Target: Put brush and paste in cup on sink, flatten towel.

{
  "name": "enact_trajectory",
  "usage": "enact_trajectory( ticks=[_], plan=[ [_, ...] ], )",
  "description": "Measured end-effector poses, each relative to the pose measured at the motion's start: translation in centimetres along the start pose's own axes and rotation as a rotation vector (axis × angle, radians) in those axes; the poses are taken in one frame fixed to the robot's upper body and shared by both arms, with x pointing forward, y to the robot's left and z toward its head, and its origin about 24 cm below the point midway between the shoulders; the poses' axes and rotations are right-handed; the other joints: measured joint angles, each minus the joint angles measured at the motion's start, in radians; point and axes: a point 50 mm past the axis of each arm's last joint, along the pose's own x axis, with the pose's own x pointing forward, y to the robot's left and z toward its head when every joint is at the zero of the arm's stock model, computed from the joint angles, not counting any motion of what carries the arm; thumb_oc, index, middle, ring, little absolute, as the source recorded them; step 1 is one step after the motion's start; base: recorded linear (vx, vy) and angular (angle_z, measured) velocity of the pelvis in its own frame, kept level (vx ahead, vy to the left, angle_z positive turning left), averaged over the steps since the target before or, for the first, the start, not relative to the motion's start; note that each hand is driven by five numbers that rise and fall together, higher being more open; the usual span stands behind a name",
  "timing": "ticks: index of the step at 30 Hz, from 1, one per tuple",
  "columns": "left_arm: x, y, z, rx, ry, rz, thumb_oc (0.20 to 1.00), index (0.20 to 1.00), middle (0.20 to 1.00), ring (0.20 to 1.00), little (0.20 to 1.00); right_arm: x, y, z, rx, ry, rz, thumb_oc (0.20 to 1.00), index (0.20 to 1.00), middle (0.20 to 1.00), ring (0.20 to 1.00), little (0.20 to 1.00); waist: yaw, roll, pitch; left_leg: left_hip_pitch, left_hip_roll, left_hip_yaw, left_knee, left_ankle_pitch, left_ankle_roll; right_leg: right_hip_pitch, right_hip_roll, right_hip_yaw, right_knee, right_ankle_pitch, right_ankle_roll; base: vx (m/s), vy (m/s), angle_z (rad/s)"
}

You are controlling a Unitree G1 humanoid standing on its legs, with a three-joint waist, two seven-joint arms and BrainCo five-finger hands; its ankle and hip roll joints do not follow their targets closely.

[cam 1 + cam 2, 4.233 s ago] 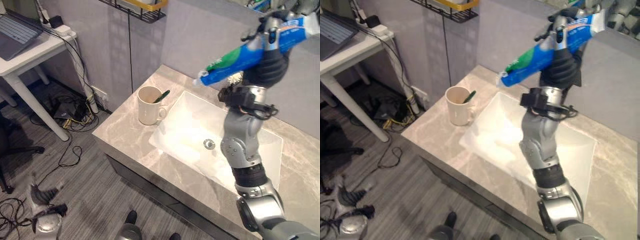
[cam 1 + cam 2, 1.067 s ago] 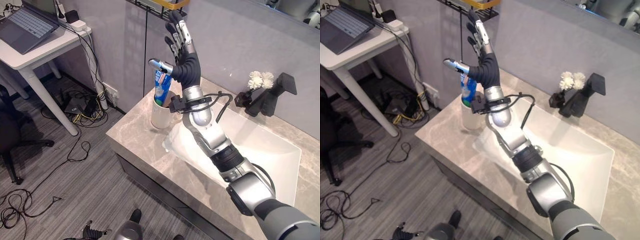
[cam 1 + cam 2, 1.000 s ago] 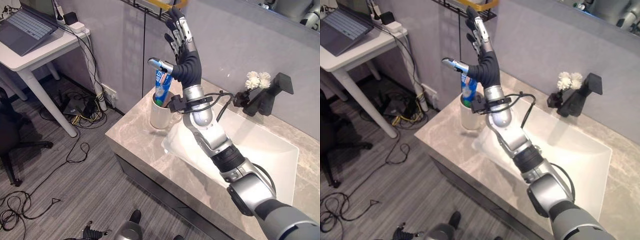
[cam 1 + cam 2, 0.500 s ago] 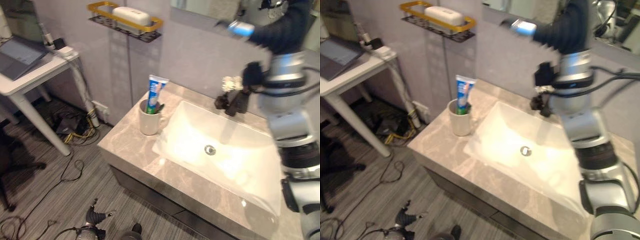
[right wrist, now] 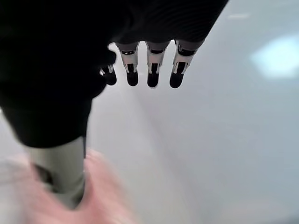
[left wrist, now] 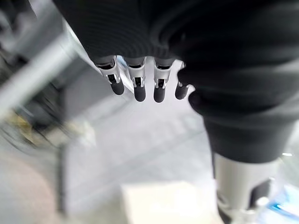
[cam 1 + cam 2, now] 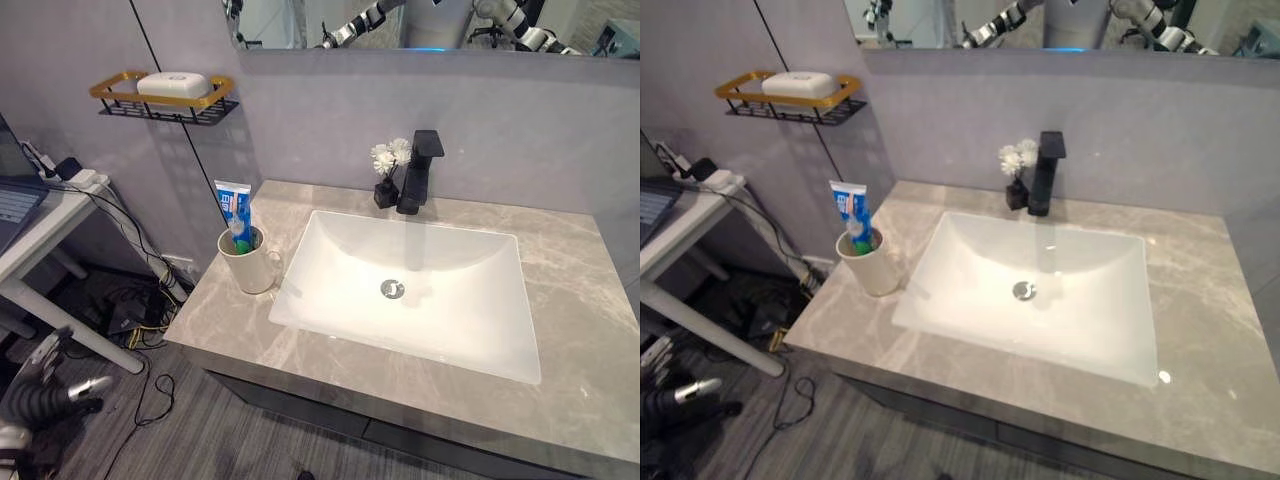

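paste (image 7: 234, 208) in cup (image 7: 249, 268), hands away

The tabletop (image 7: 560, 300) is grey-beige marble with pale veining, and the sink (image 7: 440, 300) set in it is plain white with a silver drain (image 7: 392, 289). At nine o'clock of the sink stands a cream cup (image 7: 250, 268) holding a blue, white and green paste tube (image 7: 233, 208). The tap (image 7: 418, 170) at twelve o'clock is matt black, with white flowers (image 7: 390, 155) beside it. A yellow-rimmed black shelf (image 7: 160, 98) carries a white soap (image 7: 172, 85). The floor (image 7: 200, 440) is streaked grey.
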Motion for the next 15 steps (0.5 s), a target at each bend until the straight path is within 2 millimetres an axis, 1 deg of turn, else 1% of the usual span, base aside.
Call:
enact_trajectory(
  ticks=[1,2,3,4,6,7,8,9,10,11,13,14,15],
  plan=[
    [0.2,-0.4,0.0,-0.022,-0.003,-0.021,0.2,0.2,0.2,0.2,0.2,-0.7,0.9,-0.8,0.022,0.04,0.041,1.0,1.0,1.0,1.0,1.0,-0.016,0.007,0.004,0.001,0.0,0.004,-0.002,-0.001,0.0,-0.001,-0.001,0.006,0.0,0.0,0.0,-0.04,-0.028,-0.11],
    [0.5,-0.8,0.1,-0.067,-0.015,-0.044,0.2,0.2,0.2,0.2,0.2,-1.5,2.1,-2.0,0.006,0.081,0.123,1.0,1.0,1.0,1.0,1.0,-0.025,0.015,0.012,0.004,-0.001,0.01,-0.003,-0.001,0.0,-0.002,-0.002,0.011,0.0,0.001,-0.001,-0.04,-0.043,-0.15],
    [0.6,-0.9,0.3,-0.104,-0.027,-0.056,0.2,0.2,0.2,0.2,0.2,-2.5,3.2,-2.6,0.044,0.118,0.206,1.0,1.0,1.0,1.0,1.0,-0.028,0.013,0.019,0.006,0.002,0.017,-0.003,-0.001,-0.001,-0.002,0.0,0.014,0.0,0.002,-0.002,-0.03,-0.047,-0.16],
    [0.7,-1.1,0.3,-0.132,-0.029,-0.074,0.2,0.2,0.2,0.2,0.2,-3.5,4.0,-3.9,0.052,0.154,0.279,1.0,1.0,1.0,1.0,1.0,-0.031,0.014,0.024,0.006,0.005,0.022,-0.003,-0.002,-0.002,-0.004,0.002,0.017,0.0,0.002,-0.003,-0.03,-0.051,-0.12],
    [0.5,-1.9,-0.3,-0.185,0.004,-0.13,0.2,0.2,0.2,0.2,0.2,-7.2,6.6,-7.0,-0.04,0.221,0.523,1.0,1.0,1.0,1.0,1.0,-0.032,0.014,0.036,0.007,0.01,0.023,-0.003,-0.002,-0.004,-0.004,0.004,0.021,0.0,0.003,-0.006,-0.01,-0.032,-0.05],
    [0.4,-2.3,-0.7,-0.191,0.029,-0.152,0.2,0.2,0.2,0.2,0.2,-8.5,7.4,-7.9,-0.065,0.244,0.598,1.0,1.0,1.0,1.0,1.0,-0.032,0.015,0.041,0.007,0.01,0.023,-0.003,-0.003,-0.004,-0.004,0.005,0.021,0.0,0.003,-0.007,0.0,0.0,0.0],
    [0.3,-2.6,-0.9,-0.195,0.046,-0.166,0.2,0.2,0.2,0.2,0.2,-9.3,7.7,-8.5,-0.065,0.266,0.629,1.0,1.0,1.0,1.0,1.0,-0.032,0.021,0.044,0.007,0.01,0.023,-0.003,-0.002,-0.004,-0.005,0.007,0.021,0.0,0.003,-0.007,0.02,-0.034,0.02],
    [0.1,-3.1,-1.3,-0.202,0.068,-0.199,0.2,0.2,0.2,0.2,0.2,-10.6,8.2,-9.6,-0.079,0.315,0.686,1.0,1.0,1.0,1.0,1.0,-0.032,0.026,0.049,0.007,0.009,0.022,-0.003,-0.002,-0.004,-0.004,0.008,0.021,0.0,0.003,-0.007,0.0,0.0,0.0],
    [0.0,-3.2,-1.4,-0.203,0.075,-0.209,0.2,0.2,0.2,0.2,0.2,-11.0,8.3,-10.0,-0.083,0.338,0.697,1.0,1.0,1.0,1.0,1.0,-0.031,0.027,0.05,0.007,0.008,0.022,-0.002,-0.002,-0.004,-0.004,0.007,0.021,0.0,0.003,-0.007,0.02,-0.024,0.04],
    [-0.1,-3.5,-1.4,-0.209,0.085,-0.236,0.2,0.2,0.2,0.2,0.2,-12.6,9.0,-10.7,-0.131,0.34,0.778,1.0,1.0,1.0,1.0,1.0,-0.023,0.033,0.055,0.006,0.009,0.022,-0.003,-0.002,-0.004,-0.004,0.006,0.018,0.0,0.003,-0.007,0.01,-0.015,0.03],
    [-0.3,-3.9,-1.3,-0.21,0.085,-0.263,0.2,0.2,0.2,0.2,0.2,-15.7,10.6,-11.3,-0.16,0.347,0.91,1.0,1.0,1.0,1.0,1.0,-0.021,0.036,0.058,0.007,0.012,0.022,0.0,-0.001,-0.006,-0.004,0.007,0.017,0.0,0.003,-0.008,0.03,-0.016,0.03],
    [-0.3,-4.1,-1.4,-0.215,0.093,-0.28,0.2,0.2,0.2,0.2,0.2,-18.4,11.9,-11.5,-0.199,0.321,1.028,1.0,1.0,1.0,1.0,1.0,-0.02,0.039,0.061,0.007,0.014,0.022,0.0,0.0,-0.008,-0.006,0.008,0.016,-0.001,0.002,-0.009,0.04,-0.012,-0.01],
    [-0.3,-4.5,-1.4,-0.237,0.103,-0.302,0.2,0.2,0.2,0.2,0.2,-21.0,13.0,-11.3,-0.247,0.262,1.153,1.0,1.0,1.0,1.0,1.0,-0.02,0.047,0.066,0.007,0.014,0.024,0.0,0.0,-0.008,-0.009,0.008,0.019,-0.001,0.002,-0.009,0.04,-0.006,-0.03]
  ],
)
